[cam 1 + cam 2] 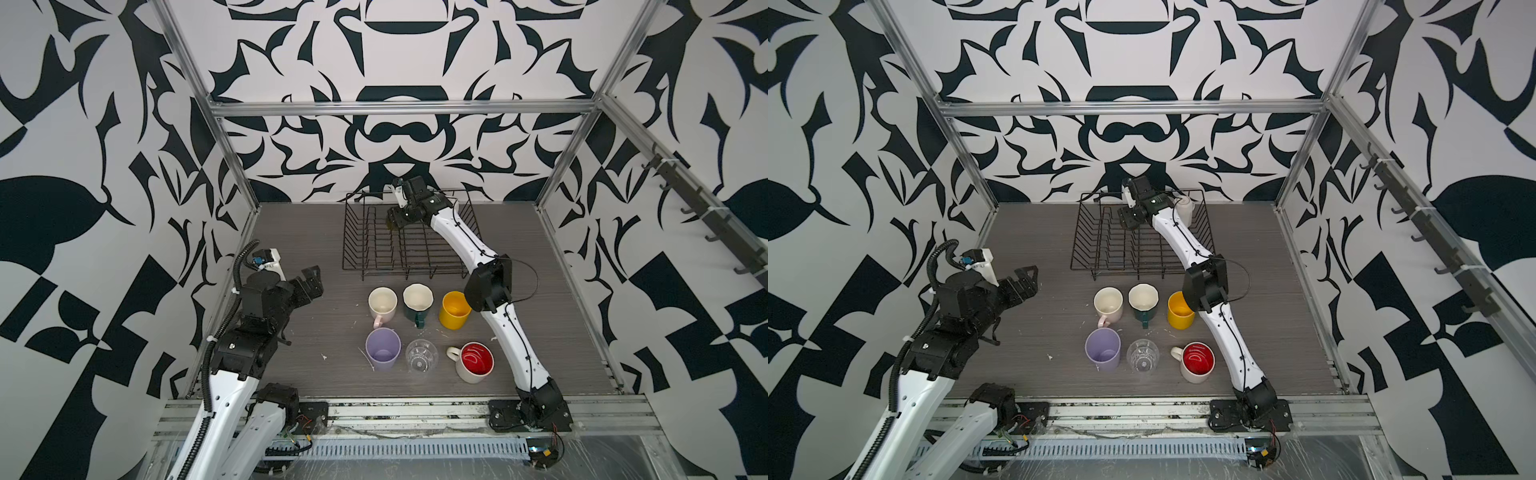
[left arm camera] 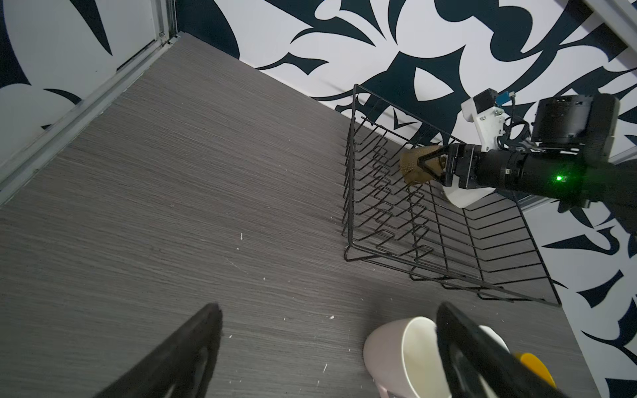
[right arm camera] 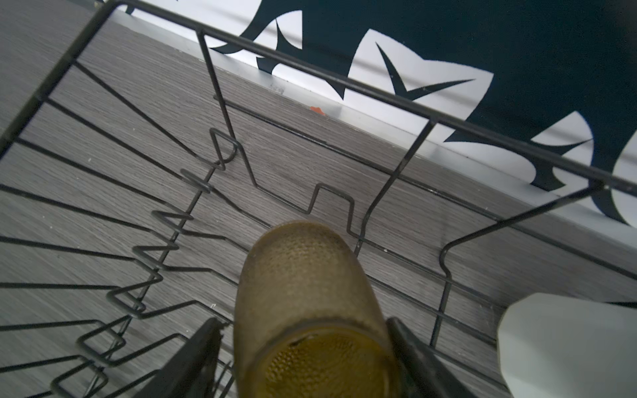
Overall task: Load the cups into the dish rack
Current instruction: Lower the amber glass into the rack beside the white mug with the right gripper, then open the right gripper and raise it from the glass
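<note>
Nearest on the desk (image 1: 316, 374), upright in a row: lilac tumbler (image 1: 382, 348), clear glass (image 1: 421, 355), cream red-lined mug (image 1: 476, 362). Just behind, a second row: pale pink mug (image 1: 382, 304), dark green mug (image 1: 418, 303), yellow mug (image 1: 454, 309) (its right edge hidden by the right arm (image 1: 486, 286)). Off to the left, above bare desk, left gripper (image 1: 311, 284), fingers spread wide, holding nothing. Farther back, dish rack (image 1: 353, 241), with right gripper (image 3: 303, 325) reaching inside, fingers flanking olive glass (image 3: 303, 268) tipped on its side; pinching or merely bracketing, impossible to tell. By the rack's far rim, white faceted mug (image 1: 1185, 208).
</note>
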Motion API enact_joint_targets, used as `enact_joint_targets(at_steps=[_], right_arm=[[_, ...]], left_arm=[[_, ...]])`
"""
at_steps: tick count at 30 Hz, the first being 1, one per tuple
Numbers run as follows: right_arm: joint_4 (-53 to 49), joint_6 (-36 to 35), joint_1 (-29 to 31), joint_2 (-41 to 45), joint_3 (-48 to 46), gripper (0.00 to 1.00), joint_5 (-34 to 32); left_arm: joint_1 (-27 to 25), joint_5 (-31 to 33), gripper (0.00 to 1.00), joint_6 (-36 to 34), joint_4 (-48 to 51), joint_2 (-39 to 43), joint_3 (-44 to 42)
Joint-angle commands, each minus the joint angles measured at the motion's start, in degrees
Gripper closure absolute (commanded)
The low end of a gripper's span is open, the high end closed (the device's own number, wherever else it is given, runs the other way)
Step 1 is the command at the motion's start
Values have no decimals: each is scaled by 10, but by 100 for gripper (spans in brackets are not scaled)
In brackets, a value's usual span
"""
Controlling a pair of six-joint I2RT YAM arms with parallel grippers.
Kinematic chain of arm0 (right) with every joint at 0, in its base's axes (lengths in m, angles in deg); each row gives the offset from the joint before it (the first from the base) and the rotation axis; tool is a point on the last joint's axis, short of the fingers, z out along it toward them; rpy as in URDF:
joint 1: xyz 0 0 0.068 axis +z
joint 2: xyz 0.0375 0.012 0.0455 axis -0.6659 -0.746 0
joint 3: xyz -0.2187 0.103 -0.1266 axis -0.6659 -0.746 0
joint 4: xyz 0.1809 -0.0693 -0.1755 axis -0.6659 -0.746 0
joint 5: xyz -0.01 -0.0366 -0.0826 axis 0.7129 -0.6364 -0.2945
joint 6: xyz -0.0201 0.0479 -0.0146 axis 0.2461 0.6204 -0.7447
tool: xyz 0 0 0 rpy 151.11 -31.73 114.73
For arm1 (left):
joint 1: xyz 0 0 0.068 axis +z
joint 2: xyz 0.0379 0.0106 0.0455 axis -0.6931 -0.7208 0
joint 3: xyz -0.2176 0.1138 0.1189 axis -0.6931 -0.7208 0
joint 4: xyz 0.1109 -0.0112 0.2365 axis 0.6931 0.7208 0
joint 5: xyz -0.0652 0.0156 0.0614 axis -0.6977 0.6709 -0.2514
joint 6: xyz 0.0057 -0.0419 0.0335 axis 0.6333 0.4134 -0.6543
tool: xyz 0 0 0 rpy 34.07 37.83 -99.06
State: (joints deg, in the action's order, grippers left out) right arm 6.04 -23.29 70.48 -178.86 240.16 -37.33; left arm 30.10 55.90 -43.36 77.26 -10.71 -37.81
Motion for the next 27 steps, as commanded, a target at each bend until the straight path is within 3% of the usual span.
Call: enact_joint_targets(at_steps=[1,27], right_arm=[[5,2,0,11,20,20,8],[23,21,1,69,-8,19,30]], left_arm=[[2,8,0,8,14,3,-4],[3,7,1,18,24,4,3]])
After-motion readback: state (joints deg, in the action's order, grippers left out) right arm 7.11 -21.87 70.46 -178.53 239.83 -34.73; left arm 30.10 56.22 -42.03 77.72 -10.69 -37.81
